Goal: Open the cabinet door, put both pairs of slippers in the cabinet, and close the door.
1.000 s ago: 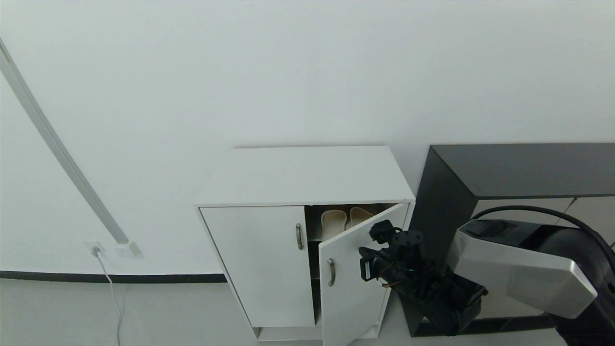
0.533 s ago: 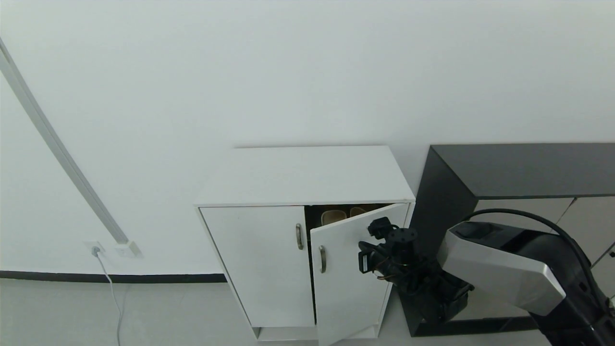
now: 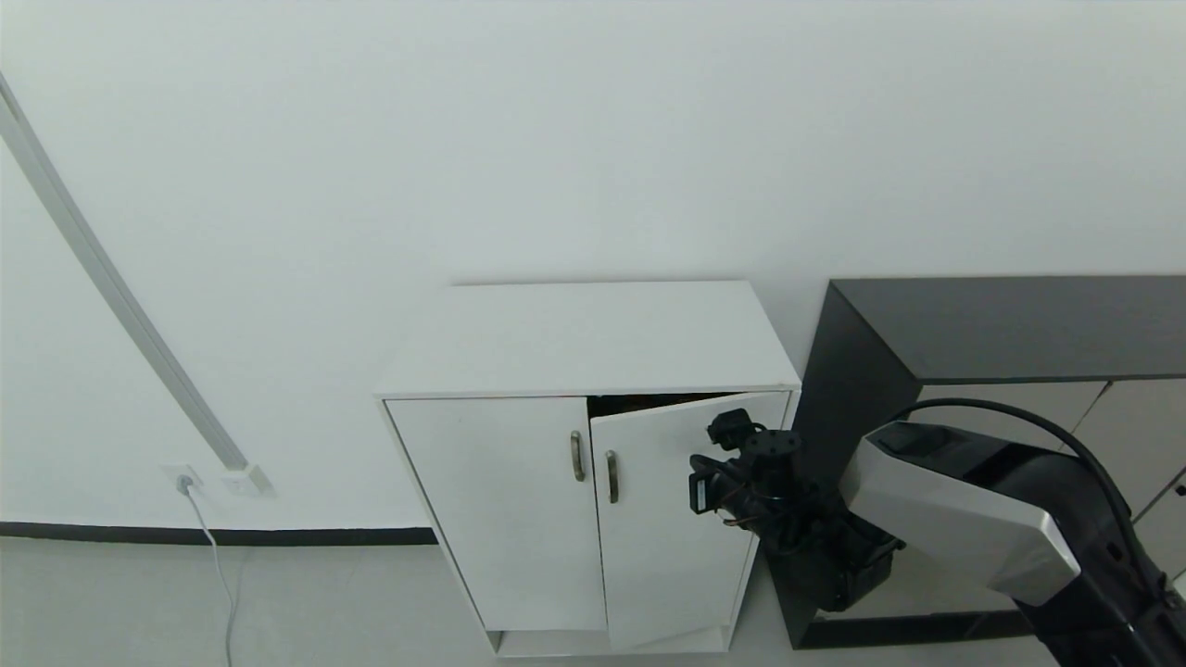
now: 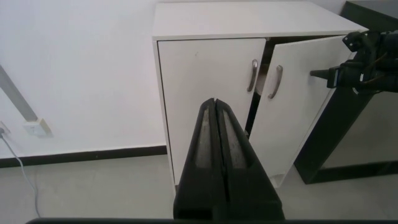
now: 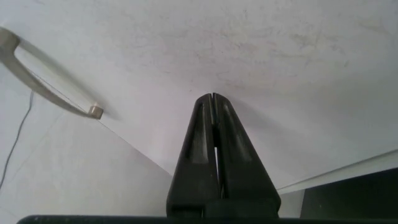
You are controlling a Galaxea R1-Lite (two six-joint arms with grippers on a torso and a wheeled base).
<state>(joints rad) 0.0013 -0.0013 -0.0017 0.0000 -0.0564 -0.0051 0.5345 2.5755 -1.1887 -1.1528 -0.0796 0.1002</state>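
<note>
Door [image 3: 672, 519] on cabinet [image 3: 593, 338] went from half open to nearly shut within 1 s; slim gap remains. R hand [image 5: 213, 98], pressed together, pushes its face. We judge slippers inside, closing almost done.

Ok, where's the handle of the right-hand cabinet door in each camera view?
Head view: handle at lower centre, just right of the left door's handle.
Left wrist view: handle on the ajar door, beyond the shut left gripper.
Right wrist view: handle at upper left, well away from the shut right gripper.
Shared landmark: the right door, slightly ajar.
</note>
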